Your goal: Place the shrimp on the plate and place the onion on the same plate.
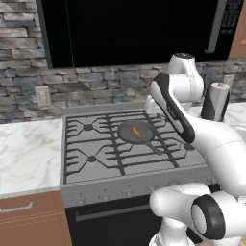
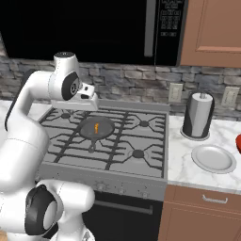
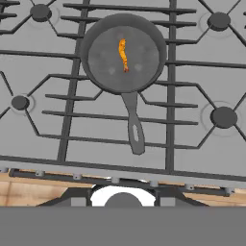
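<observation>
The stove front (image 1: pixel 120 190) is the nearest thing, a grey strip with small knobs, with a dark oven door below it. To its side are brown wooden drawers (image 2: pixel 202 212). On top of the stove sit black grates (image 3: pixel 72 86) and round burners.

A dark round pan (image 3: pixel 124 58) rests on the grates, with its handle pointing to 6 o'clock in the hand view. The shrimp (image 3: pixel 123 54) lies inside the pan, near the middle, thin and bright orange.

The white marble counter (image 1: pixel 26 153) lies on both sides of the stove. In the right base view, the plate (image 2: pixel 213 158) sits on the counter at 3 o'clock from the stove, bare and well apart from the pan. Behind the plate stands a paper towel roll (image 2: pixel 198 115) in a dark holder. A bit of red (image 2: pixel 238 143) peeks in at the picture's edge, near the plate.

The left base view shows a wall socket (image 1: pixel 42 96) on the grey stone wall. A big black microwave (image 2: pixel 94 28) hangs above.

The arm is up over the stove. I cannot tell if the jaws are open or closed
</observation>
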{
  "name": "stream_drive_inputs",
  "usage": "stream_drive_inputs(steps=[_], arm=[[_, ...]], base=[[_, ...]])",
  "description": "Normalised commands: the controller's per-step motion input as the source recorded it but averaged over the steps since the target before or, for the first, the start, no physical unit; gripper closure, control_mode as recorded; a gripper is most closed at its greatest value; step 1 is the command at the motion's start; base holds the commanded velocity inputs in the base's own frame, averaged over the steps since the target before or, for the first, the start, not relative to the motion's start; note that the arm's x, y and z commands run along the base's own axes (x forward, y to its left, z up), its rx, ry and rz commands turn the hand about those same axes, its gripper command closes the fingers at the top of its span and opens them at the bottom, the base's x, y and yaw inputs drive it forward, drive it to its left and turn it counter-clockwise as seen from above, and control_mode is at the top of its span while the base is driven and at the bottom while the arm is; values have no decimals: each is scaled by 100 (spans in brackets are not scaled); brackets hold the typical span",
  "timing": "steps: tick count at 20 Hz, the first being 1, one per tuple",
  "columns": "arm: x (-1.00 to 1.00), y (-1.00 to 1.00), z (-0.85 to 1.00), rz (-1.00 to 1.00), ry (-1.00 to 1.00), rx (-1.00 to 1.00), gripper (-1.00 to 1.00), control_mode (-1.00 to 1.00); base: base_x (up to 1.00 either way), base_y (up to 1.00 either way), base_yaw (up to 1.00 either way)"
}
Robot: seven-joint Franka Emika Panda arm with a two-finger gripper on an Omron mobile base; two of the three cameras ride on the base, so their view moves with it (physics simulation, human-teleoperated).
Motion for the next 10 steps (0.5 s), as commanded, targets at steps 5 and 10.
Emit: stream_drive_inputs(steps=[5,10], arm=[[6,0,-12,0,0,0,-100,-100],[42,0,-38,0,0,0,-100,-100]], base=[[0,0,0],[0,0,0]])
